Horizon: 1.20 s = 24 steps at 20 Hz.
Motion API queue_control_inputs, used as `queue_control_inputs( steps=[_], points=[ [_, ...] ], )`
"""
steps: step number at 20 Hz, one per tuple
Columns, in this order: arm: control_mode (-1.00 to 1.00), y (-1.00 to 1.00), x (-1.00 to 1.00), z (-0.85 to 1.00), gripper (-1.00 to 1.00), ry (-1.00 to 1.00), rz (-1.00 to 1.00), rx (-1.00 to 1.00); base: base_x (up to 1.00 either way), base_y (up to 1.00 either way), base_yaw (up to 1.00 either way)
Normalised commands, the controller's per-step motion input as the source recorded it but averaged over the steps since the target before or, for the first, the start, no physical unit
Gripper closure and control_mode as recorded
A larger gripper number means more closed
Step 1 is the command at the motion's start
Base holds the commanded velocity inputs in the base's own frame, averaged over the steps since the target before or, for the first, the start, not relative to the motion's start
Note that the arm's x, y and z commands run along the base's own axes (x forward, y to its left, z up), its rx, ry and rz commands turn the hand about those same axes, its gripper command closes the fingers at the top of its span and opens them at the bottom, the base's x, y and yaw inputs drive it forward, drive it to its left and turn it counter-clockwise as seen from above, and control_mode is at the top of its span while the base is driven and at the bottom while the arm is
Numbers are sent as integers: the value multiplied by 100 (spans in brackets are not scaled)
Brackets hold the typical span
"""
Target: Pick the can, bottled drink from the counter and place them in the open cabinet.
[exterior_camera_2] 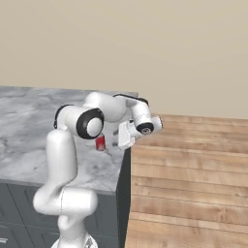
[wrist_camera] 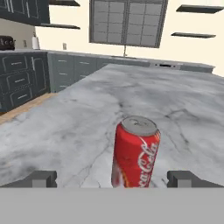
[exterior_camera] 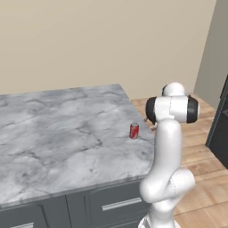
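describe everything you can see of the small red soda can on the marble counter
The small red soda can has a silver top and white script lettering on its side, and looks like painted metal. It stands upright and unopened-looking on the grey-white veined marble counter, near the counter's right edge. The open gripper has a dark fingertip on each side of it, neither touching.

A small red can [wrist_camera: 135,153] stands upright on the tabletop [exterior_camera: 58,129], its silver top with the pull tab facing up and white script lettering running down its side. It sits close to the right-hand edge of the slab, near the corner at that end, well apart from the far edge by the wall. The tabletop itself is a broad slab of grey-white marble with darker veining, resting on dark grey cabinet fronts with silver handles. From the right side the can [exterior_camera_2: 100,143] is partly hidden behind the arm.
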Motion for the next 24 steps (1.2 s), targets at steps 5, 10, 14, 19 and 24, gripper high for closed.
queue_control_inputs(
  steps=[5,10,14,19,24],
  points=[
    [-100,3,26,-29,-100,0,0,0,0,0,0],
    [-100,16,30,-16,-100,0,0,0,0,0,0],
    [-100,27,-3,-11,-100,3,0,0,0,0,0],
    [-100,40,-1,-2,-100,10,0,0,0,0,0],
    [-100,32,-31,0,-100,6,0,0,0,0,0]
  ],
)
